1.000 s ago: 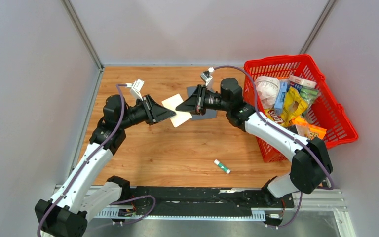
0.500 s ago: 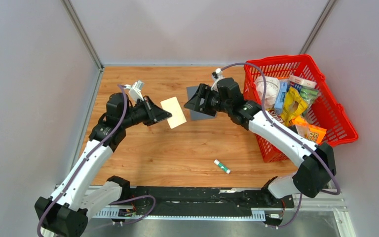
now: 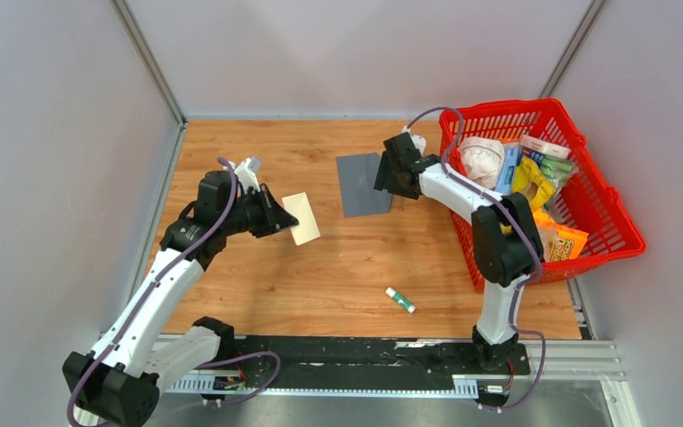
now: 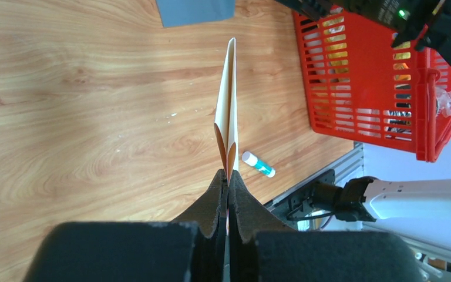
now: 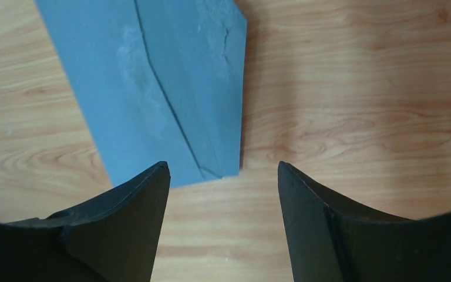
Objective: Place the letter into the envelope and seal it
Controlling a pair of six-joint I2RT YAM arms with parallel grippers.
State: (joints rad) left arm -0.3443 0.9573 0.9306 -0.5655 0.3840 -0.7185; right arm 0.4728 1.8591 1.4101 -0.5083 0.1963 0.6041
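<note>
Gripping the letter (image 4: 229,100) edge-on above the table (image 3: 320,276), the left gripper (image 4: 228,174) was clamped tight; the right gripper (image 5: 222,167) gaped (empty) over the flat envelope (image 5: 152,88), against whose mouth the thin letter might buckle

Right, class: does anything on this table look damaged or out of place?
The envelope looks worn: pale scuffs and a cracked crease near one corner. A glue stick lies loose on its side, well apart from it.
</note>
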